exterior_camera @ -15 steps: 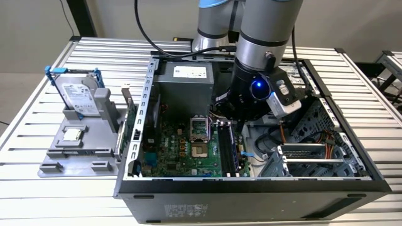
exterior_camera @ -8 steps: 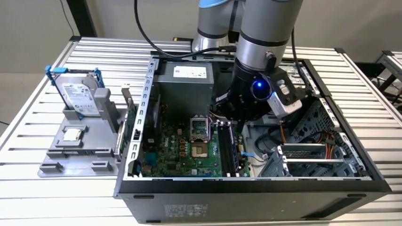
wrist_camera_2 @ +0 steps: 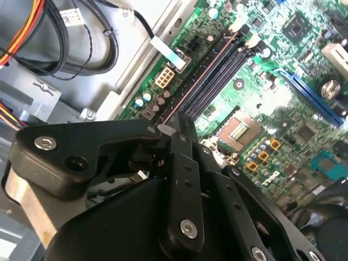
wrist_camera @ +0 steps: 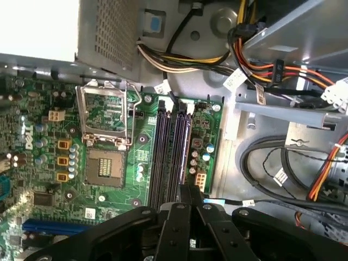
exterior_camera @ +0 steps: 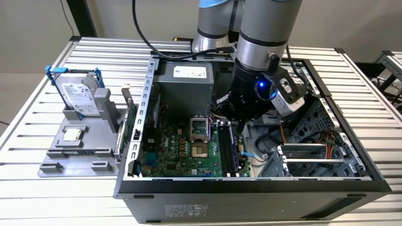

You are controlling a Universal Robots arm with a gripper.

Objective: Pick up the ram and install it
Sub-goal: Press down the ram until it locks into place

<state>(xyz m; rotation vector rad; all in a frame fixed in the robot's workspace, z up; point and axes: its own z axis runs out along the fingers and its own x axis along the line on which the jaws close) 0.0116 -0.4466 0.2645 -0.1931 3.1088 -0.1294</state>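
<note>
Exterior view puts the black end effector [exterior_camera: 231, 121] low inside the open dark-grey computer case [exterior_camera: 251, 188] on the slatted metal tabletop [exterior_camera: 37, 188], right over the long black memory slots [exterior_camera: 227, 148] of the green motherboard [exterior_camera: 179, 150]. The thin, dark, narrow ram stick [exterior_camera: 239, 149] stands on edge in the slot row, beneath the fingers. In both wrist views the fingers [wrist_camera: 182, 215] appear drawn together around its top edge, though contact itself is hidden. I judge the stick light, stiff and fragile: it is best held by its long bare edges, square to the slot, clear of chips and contacts.
</note>
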